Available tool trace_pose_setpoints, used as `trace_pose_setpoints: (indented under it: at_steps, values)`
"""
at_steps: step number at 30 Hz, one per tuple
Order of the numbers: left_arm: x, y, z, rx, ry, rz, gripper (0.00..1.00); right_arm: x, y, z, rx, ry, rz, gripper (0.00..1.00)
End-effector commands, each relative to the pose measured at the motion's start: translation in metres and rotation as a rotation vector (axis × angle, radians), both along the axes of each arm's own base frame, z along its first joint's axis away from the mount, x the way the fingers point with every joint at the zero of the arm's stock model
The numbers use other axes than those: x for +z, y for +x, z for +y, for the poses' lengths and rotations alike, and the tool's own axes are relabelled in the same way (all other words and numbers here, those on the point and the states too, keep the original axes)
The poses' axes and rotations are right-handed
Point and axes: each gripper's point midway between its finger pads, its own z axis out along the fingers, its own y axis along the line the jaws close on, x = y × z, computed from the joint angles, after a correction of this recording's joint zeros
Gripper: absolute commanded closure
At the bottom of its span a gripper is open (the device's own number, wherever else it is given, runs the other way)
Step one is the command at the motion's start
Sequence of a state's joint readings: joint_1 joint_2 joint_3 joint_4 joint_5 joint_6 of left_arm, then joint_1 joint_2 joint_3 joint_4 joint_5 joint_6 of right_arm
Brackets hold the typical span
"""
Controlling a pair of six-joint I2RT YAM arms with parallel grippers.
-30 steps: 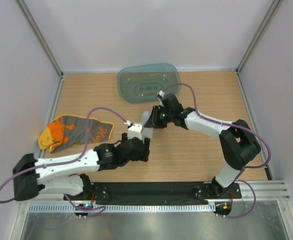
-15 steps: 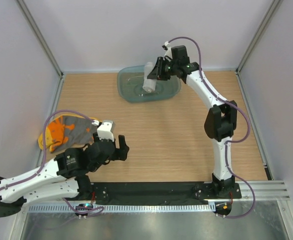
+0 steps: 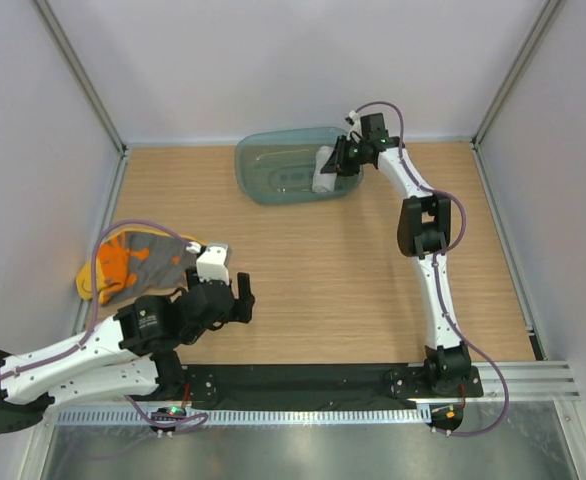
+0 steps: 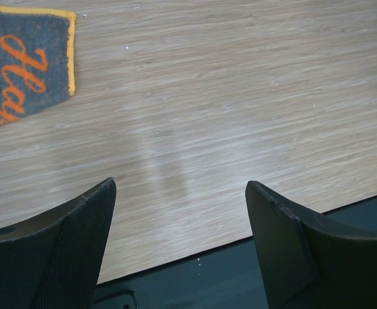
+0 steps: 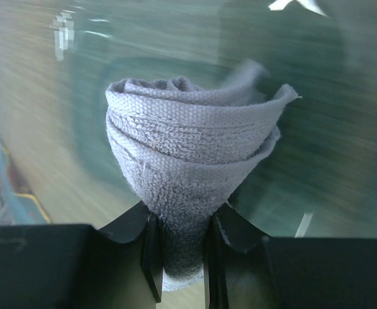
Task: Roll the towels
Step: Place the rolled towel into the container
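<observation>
A rolled grey towel (image 3: 324, 171) (image 5: 188, 145) is pinched at its lower end by my right gripper (image 3: 337, 164) (image 5: 181, 254), which is shut on it over the right part of the translucent teal tray (image 3: 273, 170) (image 5: 317, 90). The yellow-orange towel (image 3: 133, 262) lies crumpled and unrolled at the table's left edge; its dark corner with orange lettering (image 4: 21, 61) shows in the left wrist view. My left gripper (image 3: 241, 298) (image 4: 179, 193) hovers open over bare wood near the front, right of that towel, with nothing between its fingers (image 4: 79, 244).
The tray stands at the back centre against the rear wall. Grey side walls and metal posts bound the table. A black base strip (image 4: 240, 270) runs along the near edge just below my left gripper.
My right arm has carried the grey roll from the table's middle up to the tray at the back. My left arm has pulled back to the left front, its gripper now open.
</observation>
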State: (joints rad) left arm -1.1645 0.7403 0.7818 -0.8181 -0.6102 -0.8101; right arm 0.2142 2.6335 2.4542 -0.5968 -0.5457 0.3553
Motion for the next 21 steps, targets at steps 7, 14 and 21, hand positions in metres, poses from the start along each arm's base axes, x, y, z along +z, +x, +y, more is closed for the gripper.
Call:
trace_pose_setpoints:
  at_steps: [7, 14, 21]
  values:
    - [0.004, 0.004, 0.010, 0.052, -0.022, -0.028, 0.18, -0.015, 0.013, -0.053, -0.040, -0.026, 0.018, 0.92]
    - [0.002, 0.004, 0.010, 0.055, -0.002, -0.023, 0.18, -0.009, 0.017, -0.063, -0.051, -0.082, -0.023, 0.31]
    - [0.003, 0.004, 0.012, 0.060, -0.011, -0.026, 0.18, 0.045, 0.026, -0.063, -0.075, -0.071, -0.140, 0.15]
